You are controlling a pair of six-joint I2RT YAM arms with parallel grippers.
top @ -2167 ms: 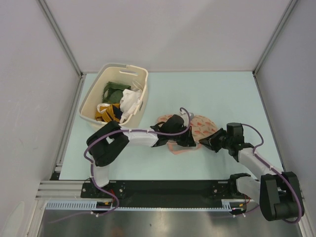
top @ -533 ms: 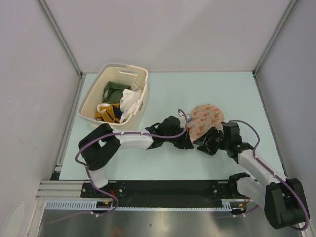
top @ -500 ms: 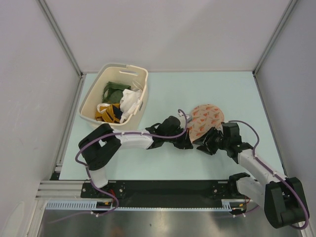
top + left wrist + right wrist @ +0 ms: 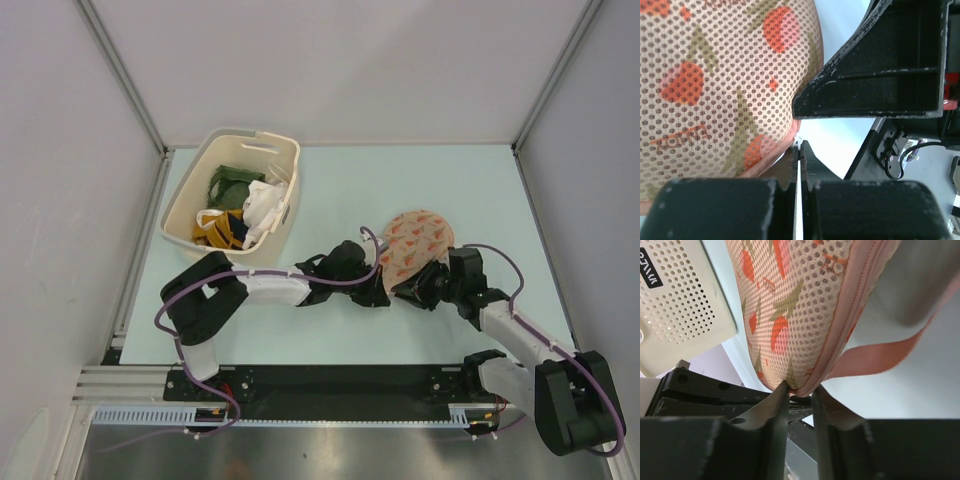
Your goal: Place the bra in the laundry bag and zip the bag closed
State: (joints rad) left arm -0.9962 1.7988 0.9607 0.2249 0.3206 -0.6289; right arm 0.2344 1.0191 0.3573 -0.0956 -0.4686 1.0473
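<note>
Toward 3 o'clock from the middle of the table [image 4: 470, 190], the laundry bag [image 4: 415, 238]: pale pink mesh, orange-red fruit and green leaf print, pink zip edging [image 4: 852, 310] and a flat pink loop [image 4: 880, 360], bunched into one rounded lobe. At its 7 o'clock, left gripper [image 4: 381, 290], pinched to a hairline slit on the pink edge. At 6 o'clock, right gripper [image 4: 405, 290], narrowed onto the zip seam, mesh wedged between the fingers. Leaves bare tabletop at 12 and 3 o'clock of the bag; cream basket [image 4: 180, 215] well apart at 10 o'clock.
</note>
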